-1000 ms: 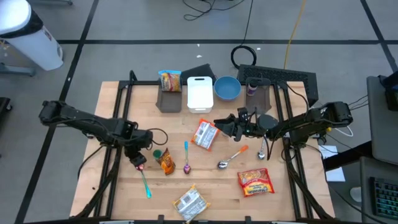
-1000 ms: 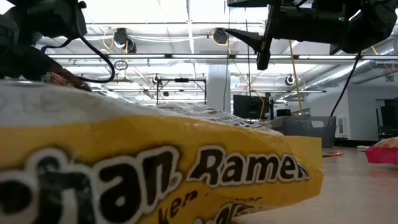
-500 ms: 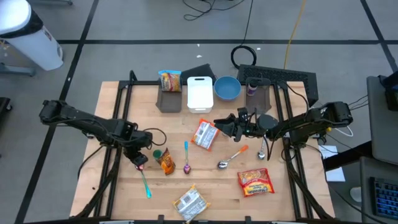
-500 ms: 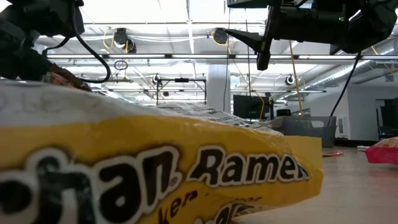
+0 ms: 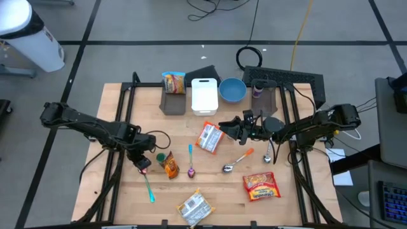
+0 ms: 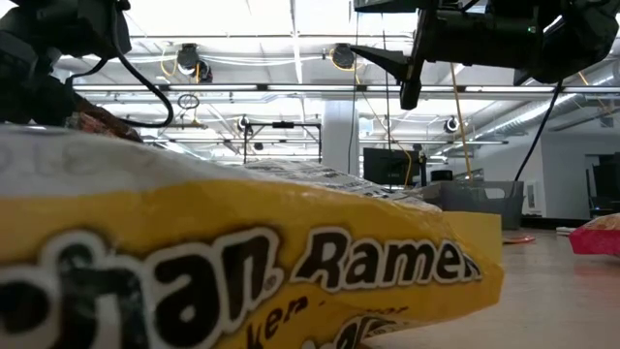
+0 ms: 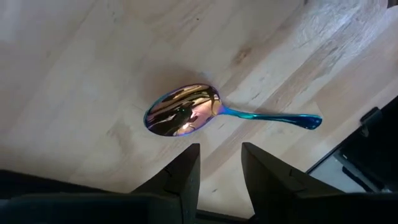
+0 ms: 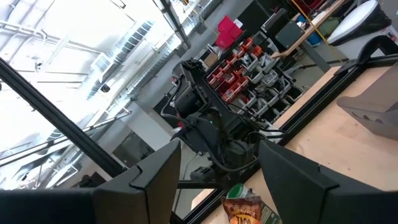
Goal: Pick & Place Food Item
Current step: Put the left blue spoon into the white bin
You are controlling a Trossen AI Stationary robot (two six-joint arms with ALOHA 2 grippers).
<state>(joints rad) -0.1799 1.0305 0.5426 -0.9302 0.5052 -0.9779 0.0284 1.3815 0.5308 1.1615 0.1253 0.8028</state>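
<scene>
I see left gripper point(image 7: 219, 177) parted narrowly, hovering just short of the iridescent spoon point(image 7: 186, 112); right gripper point(image 5: 227, 127) wide, beside ramen packet point(image 5: 209, 137).

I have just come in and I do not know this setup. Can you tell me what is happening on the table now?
The left gripper hangs low and open over an iridescent metal spoon with a teal handle lying on the wooden table; it holds nothing. The right gripper, open and empty, hovers beside a white and red snack packet near the table's middle. Other food packets, such as a red ramen packet and a small orange pouch, lie untouched.
</scene>
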